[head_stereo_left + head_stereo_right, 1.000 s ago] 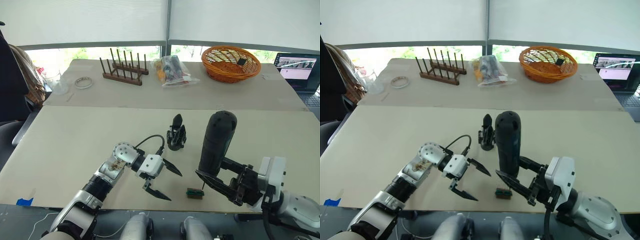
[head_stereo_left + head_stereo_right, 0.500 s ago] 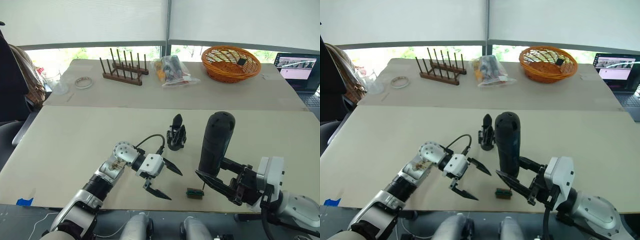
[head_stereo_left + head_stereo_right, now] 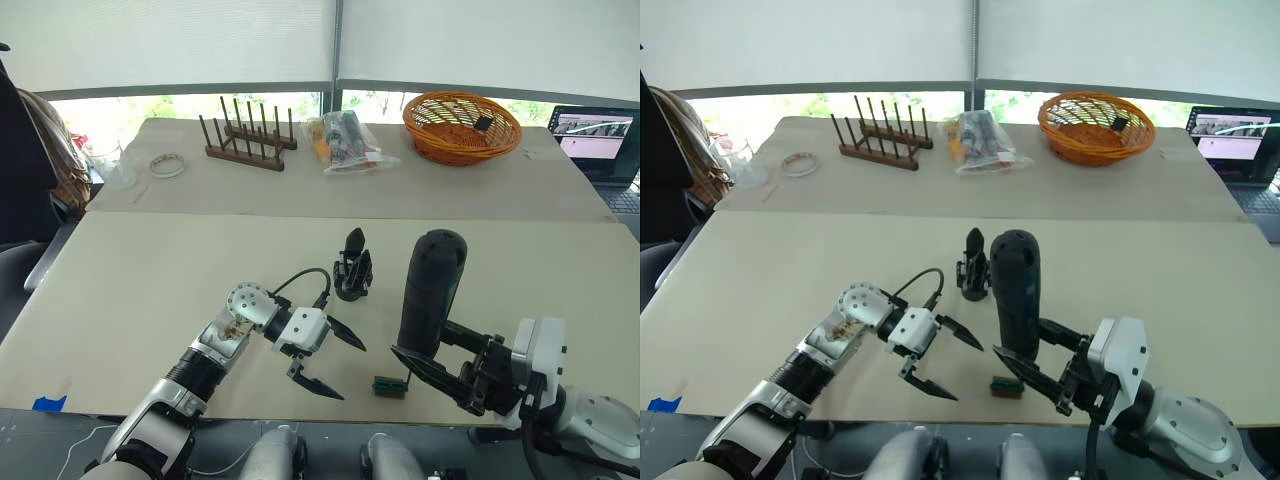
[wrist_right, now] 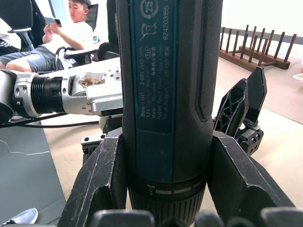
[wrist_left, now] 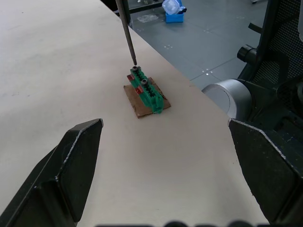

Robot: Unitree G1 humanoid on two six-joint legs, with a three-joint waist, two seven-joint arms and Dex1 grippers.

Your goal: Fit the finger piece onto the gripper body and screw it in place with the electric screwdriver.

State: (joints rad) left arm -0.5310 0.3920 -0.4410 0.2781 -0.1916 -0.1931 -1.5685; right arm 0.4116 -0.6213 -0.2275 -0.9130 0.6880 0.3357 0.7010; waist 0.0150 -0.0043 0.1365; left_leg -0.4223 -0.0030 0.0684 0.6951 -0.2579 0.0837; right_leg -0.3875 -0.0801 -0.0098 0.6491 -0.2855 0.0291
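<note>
Black matte cylindrical electric screwdriver [image 3: 430, 290] upright near front edge of beige bench [image 3: 150, 270], clamped in right end effector [image 3: 440, 365]; thin metal bit [image 5: 127, 30] points down, tip at screw on small green-and-black terminal block [image 5: 146, 92]. Left end effector [image 3: 325, 362] spread wide, empty, just beside block. Squat black gripper body [image 3: 352, 268] with one pointed finger standing up sits behind block, between both arms, untouched. Loose finger piece not made out
</note>
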